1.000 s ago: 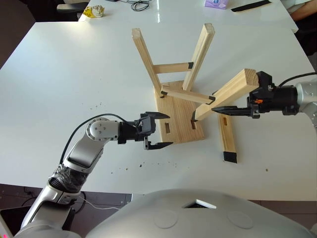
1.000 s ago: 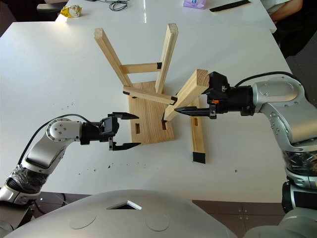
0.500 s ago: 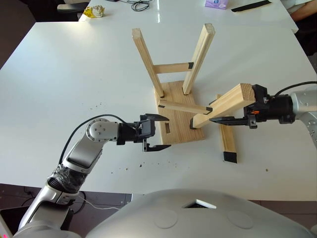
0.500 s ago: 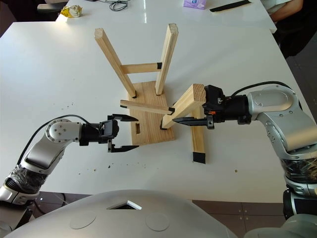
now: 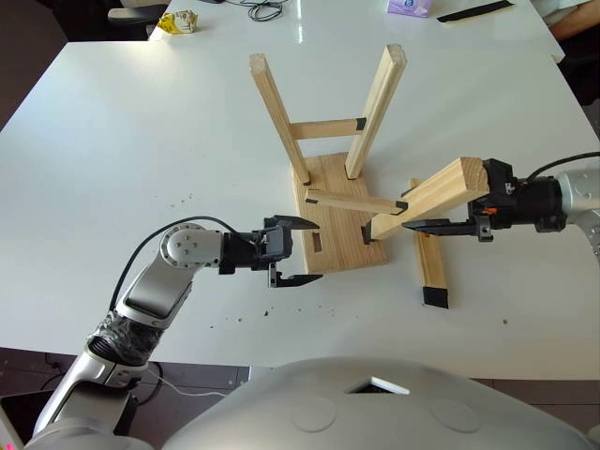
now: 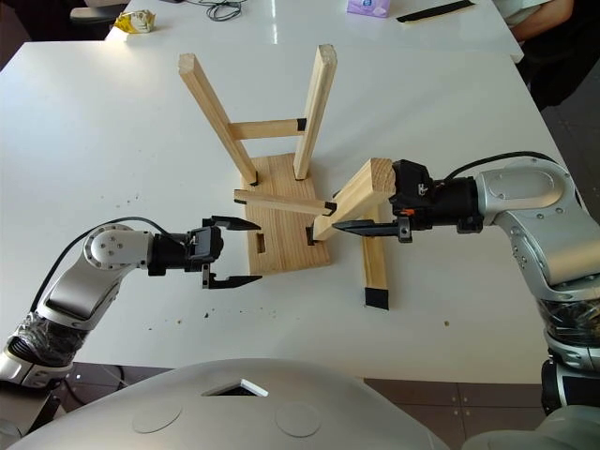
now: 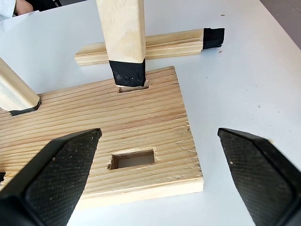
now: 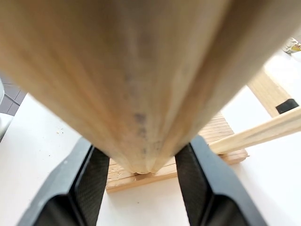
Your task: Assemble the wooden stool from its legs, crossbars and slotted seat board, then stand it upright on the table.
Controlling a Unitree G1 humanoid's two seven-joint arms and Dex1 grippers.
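At the centre of the head views, the slotted seat board (image 5: 335, 236) lies flat on the white bench (image 5: 131, 141). Two legs (image 5: 278, 117) joined by a crossbar (image 5: 326, 128) already stand in its far slots. Just to the right, a third leg (image 5: 429, 194) leans steeply over the board with its black-tipped foot (image 7: 127, 73) at the mouth of a near slot, apparently not yet seated. A second crossbar (image 5: 354, 201) runs from it toward the far left leg. The right gripper (image 5: 441, 217) holds this leg, jaws clamped on either side of it. A fourth leg (image 5: 429, 267) lies loose on the bench at lower right, just beside the board. One slot (image 7: 135, 158) is bare. The left gripper (image 5: 302, 249) hovers at the board's near left edge with jaws spread wide, holding nothing. Roughly half the work looks done: what remains is seating the third leg, fitting the fourth, and turning the stool upright.
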